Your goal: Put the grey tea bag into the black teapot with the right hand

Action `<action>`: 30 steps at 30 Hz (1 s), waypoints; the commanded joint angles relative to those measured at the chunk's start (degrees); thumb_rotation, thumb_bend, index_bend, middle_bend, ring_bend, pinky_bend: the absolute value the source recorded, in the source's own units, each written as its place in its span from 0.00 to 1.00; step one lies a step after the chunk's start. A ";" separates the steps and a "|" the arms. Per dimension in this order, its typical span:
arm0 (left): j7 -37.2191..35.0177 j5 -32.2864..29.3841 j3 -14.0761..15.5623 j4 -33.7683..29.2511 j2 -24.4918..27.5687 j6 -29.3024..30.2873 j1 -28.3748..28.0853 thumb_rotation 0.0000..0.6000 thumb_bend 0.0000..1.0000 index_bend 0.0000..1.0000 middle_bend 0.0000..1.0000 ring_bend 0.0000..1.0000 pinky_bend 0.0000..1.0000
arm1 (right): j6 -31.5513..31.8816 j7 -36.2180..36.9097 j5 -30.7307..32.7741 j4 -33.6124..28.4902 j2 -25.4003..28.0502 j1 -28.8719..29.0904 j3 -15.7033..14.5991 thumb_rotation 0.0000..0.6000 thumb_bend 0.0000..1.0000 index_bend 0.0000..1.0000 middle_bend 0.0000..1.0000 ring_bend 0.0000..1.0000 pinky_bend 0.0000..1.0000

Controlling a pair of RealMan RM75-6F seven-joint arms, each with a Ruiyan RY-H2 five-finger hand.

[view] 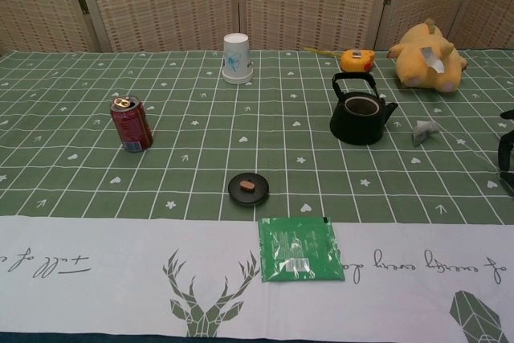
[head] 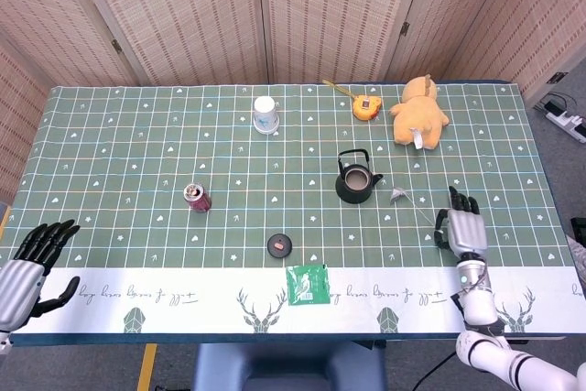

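Head view: right hand [head: 464,231] pinching the tea bag's string, near worktop's [head: 137,148] right edge (chest view clips it); left hand [head: 26,263] released.

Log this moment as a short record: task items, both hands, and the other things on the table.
tea bag: grey tea bag lies on the green cloth, right of the pot, outside it
teapot: black teapot, lid off, handle upright
right hand: right hand near the table's right front, pinching the bag's string
left hand: left hand at the left front corner, fingers spread, holding nothing
others: red can, white cup, green packet, plush toy
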 commanded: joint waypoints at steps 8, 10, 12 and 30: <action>-0.09 -0.03 -0.03 0.07 0.00 -0.01 -0.04 1.00 0.41 0.00 0.00 0.00 0.00 | 4.22 -0.94 -1.88 -7.78 4.33 -0.58 1.16 1.00 0.43 0.58 0.00 0.00 0.00; -0.11 -0.02 -0.01 0.06 0.01 -0.01 -0.03 1.00 0.41 0.00 0.00 0.00 0.00 | 5.14 -1.54 -2.06 -10.43 5.60 -0.56 1.62 1.00 0.43 0.58 0.00 0.00 0.00; -0.13 -0.08 -0.03 0.07 0.00 -0.04 -0.04 1.00 0.41 0.00 0.00 0.00 0.00 | 6.17 -2.46 -2.26 -13.20 6.89 -0.39 2.22 1.00 0.43 0.58 0.00 0.00 0.00; -0.01 -0.60 -0.16 0.04 0.12 -0.65 -0.23 1.00 0.41 0.00 0.00 0.00 0.00 | 14.96 -19.38 4.47 -32.22 12.77 6.74 10.36 1.00 0.43 0.59 0.00 0.00 0.00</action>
